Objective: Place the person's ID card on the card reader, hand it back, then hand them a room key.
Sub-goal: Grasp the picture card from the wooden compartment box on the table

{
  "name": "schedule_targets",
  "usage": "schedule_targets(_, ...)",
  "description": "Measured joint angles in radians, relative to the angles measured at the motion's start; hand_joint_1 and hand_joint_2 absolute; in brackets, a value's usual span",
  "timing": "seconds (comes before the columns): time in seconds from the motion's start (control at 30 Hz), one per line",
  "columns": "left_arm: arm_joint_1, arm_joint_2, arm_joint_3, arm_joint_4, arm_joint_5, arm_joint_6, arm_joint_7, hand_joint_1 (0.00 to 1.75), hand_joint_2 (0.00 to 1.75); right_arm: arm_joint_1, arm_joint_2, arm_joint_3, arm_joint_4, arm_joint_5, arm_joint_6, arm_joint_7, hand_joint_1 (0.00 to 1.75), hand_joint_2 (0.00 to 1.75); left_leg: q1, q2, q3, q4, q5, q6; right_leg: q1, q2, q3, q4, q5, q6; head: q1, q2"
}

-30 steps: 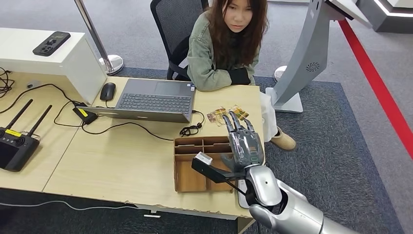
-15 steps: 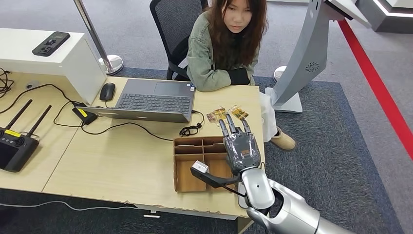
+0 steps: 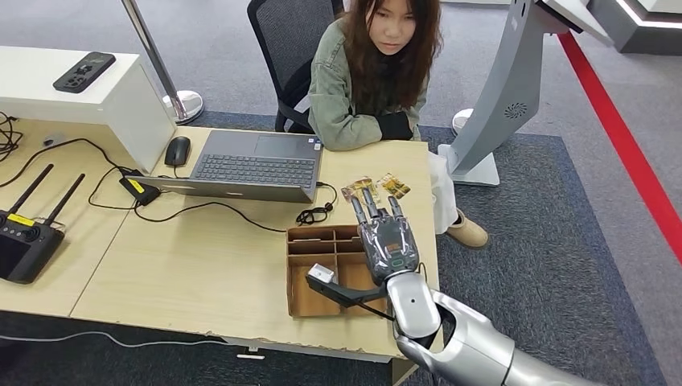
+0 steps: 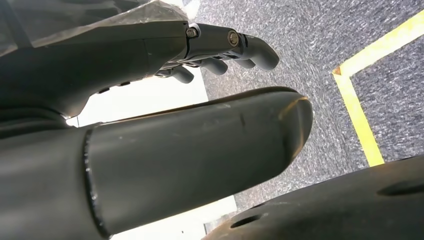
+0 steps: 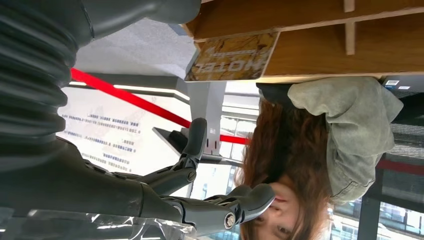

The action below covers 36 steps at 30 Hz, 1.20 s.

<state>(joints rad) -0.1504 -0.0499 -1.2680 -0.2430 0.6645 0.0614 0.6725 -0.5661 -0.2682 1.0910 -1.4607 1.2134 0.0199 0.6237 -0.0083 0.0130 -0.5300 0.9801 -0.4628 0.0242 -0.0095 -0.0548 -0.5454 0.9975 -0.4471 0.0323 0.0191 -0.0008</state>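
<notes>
My right hand (image 3: pixel 388 241) hovers over the tray (image 3: pixel 314 299) at the table's (image 3: pixel 201 265) near right corner, fingers (image 3: pixel 363 205) straight and spread toward twelve o'clock, thumb below them; it holds nothing. In the right wrist view the fingers (image 5: pixel 200 200) reach past a card printed HOTEL (image 5: pixel 232 55) standing upright in the tray. The key cards (image 3: pixel 376 186) lie fanned on the table just beyond my fingertips, at twelve o'clock from the hand. The person (image 3: pixel 374 72) sits past them, arms folded on the table edge. At ten o'clock sits the laptop (image 3: pixel 257 165), with a mouse (image 3: pixel 178 150) beside it. My left hand (image 4: pixel 165 55) hangs over grey carpet, fingers loosely curled, gripping nothing.
</notes>
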Motion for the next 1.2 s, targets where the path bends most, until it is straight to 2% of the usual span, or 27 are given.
schedule_targets(0.2, 0.001, -0.003, 0.002, 0.0, 0.003, 0.0, -0.01, 0.0, 0.0, -0.031, 0.032, 0.008, 0.048, -0.019, 0.0, 0.0, 0.04, 1.75, 0.0, 0.0, 0.0, 0.0, 0.0, 0.0, 0.0, 0.0, 0.0, 0.0, 0.0, 0.0, 0.0, 0.0)
schedule_targets(0.37, 0.003, -0.003, 0.002, 0.0, 0.001, 0.0, -0.018, 0.0, 0.0, -0.05, 0.036, 0.006, 0.065, -0.026, -0.002, 0.0, 0.07, 1.75, 0.0, 0.0, 0.0, 0.0, 0.0, 0.0, 0.0, 0.0, 0.0, 0.0, 0.0, 0.0, 0.0, 0.0)
schedule_targets(0.57, 0.004, -0.003, 0.002, 0.0, -0.005, -0.002, -0.026, 0.0, 0.0, -0.056, 0.035, 0.003, 0.072, -0.032, -0.002, 0.002, 0.27, 1.75, 0.0, 0.0, 0.0, 0.0, 0.0, 0.0, 0.0, 0.0, 0.0, 0.0, 0.0, 0.0, 0.0, 0.0)
schedule_targets(0.8, 0.005, -0.003, 0.001, 0.0, -0.012, -0.002, -0.031, 0.0, 0.0, -0.056, 0.03, -0.002, 0.075, -0.032, -0.002, 0.003, 0.17, 1.75, 0.0, 0.0, 0.0, 0.0, 0.0, 0.0, 0.0, 0.0, 0.0, 0.0, 0.0, 0.0, 0.0, 0.0)
schedule_targets(1.2, 0.005, -0.003, 0.001, 0.0, -0.013, -0.001, -0.031, 0.0, 0.0, -0.055, 0.021, -0.004, 0.075, -0.04, 0.004, 0.003, 0.21, 1.75, 0.0, 0.0, 0.0, 0.0, 0.0, 0.0, 0.0, 0.0, 0.0, 0.0, 0.0, 0.0, 0.0, 0.0)
